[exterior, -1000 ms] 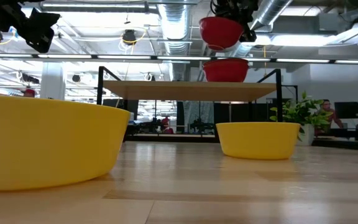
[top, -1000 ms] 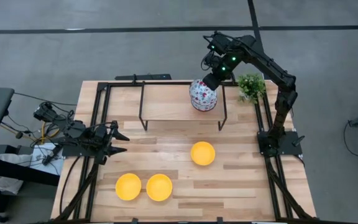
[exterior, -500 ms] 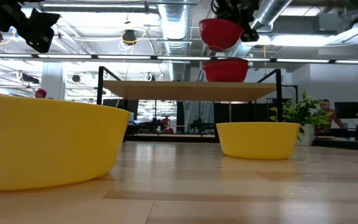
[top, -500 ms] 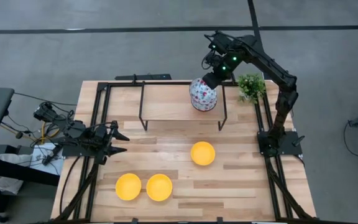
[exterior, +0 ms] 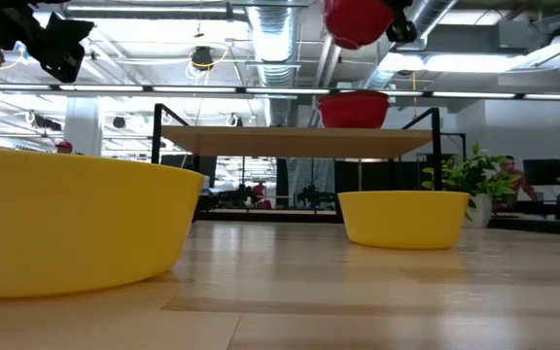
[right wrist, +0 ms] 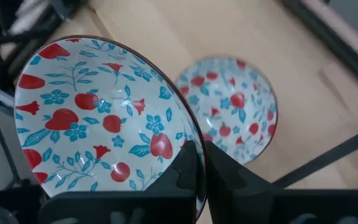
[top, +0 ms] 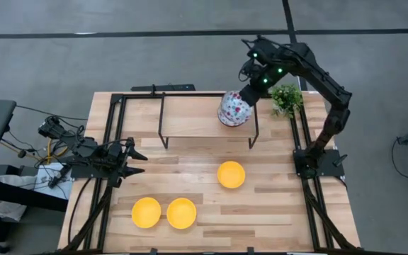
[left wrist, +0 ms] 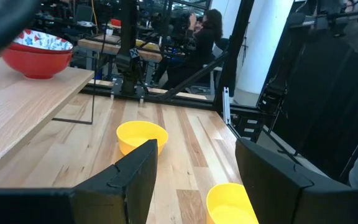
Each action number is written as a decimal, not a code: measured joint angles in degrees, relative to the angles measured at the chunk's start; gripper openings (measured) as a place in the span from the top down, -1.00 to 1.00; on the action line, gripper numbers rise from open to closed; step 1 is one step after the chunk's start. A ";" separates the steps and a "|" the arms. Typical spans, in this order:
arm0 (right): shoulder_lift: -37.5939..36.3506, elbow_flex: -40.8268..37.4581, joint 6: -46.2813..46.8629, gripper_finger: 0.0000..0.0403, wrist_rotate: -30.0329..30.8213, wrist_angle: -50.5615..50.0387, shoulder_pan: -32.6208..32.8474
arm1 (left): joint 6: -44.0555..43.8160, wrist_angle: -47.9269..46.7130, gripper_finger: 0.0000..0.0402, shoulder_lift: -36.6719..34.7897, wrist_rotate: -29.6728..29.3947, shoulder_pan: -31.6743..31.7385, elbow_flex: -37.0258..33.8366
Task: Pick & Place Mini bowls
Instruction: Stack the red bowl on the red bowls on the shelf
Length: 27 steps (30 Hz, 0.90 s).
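**right arm has a floral bowl in the air over the shelf, three yellow ones wait below**

near to far: two yellow bowls point(top: 164, 212) sit side by side by the tabletop's near edge, left of middle. a third yellow bowl point(top: 231, 174) sits further in, right of centre. the left gripper point(top: 134, 160) waits by the tabletop's left edge, jaws spread wide, holding nothing. further back, a raised shelf point(top: 190, 117) runs along the far edge, with the remaining floral bowl stack point(left wrist: 39, 52) at its right end. the right gripper point(right wrist: 194, 169) hangs over that end, jaws pinched tight on the rim of a floral bowl point(top: 234, 108), which is tilted and clear of the shelf. a small plant point(top: 286, 98) stands just beside it at the far right corner.

to do this step well, i'd say: keep the rim pinch firm since the bowl hangs at a tilt, carry it clear of the plant and the shelf's frame, level it before lowering, then let go only once it rests flat.
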 joint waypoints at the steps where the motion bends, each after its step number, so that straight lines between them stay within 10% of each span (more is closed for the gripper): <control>1: -0.24 -1.36 0.00 1.00 -0.03 -0.02 0.04 | 0.00 0.00 -0.08 0.00 0.00 0.02 0.00; 11: -7.97 -14.58 1.79 1.00 1.32 -0.13 0.51 | 0.00 0.00 -0.08 -0.01 0.00 0.00 0.00; 27: -2.22 -14.70 -1.63 1.00 0.19 3.35 -2.43 | 0.00 0.39 -0.08 -0.02 0.00 0.02 0.00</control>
